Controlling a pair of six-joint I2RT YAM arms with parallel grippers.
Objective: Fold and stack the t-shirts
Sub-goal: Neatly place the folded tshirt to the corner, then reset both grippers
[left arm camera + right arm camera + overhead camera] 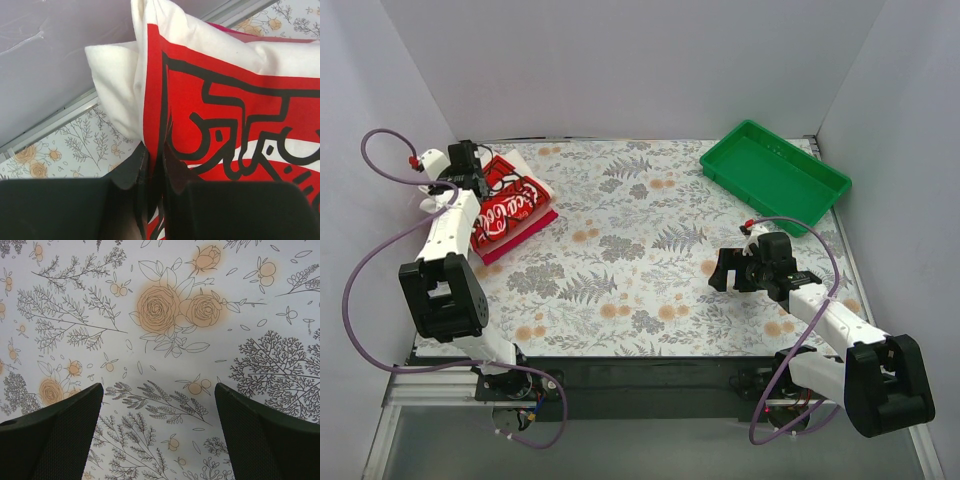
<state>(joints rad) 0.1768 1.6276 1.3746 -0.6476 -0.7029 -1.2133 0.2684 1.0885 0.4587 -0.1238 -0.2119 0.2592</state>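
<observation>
Left gripper (155,167): narrow, pinching a fold of the cream-white printed t-shirt (510,198).
Shirt: folded, lying on a pinkish-red folded shirt (525,235) at the far-left of the table (640,250).
Right gripper (160,405): wide, empty, well apart from the stack.
Risk: retreating before release could drag the fold open or skew the stack.
</observation>
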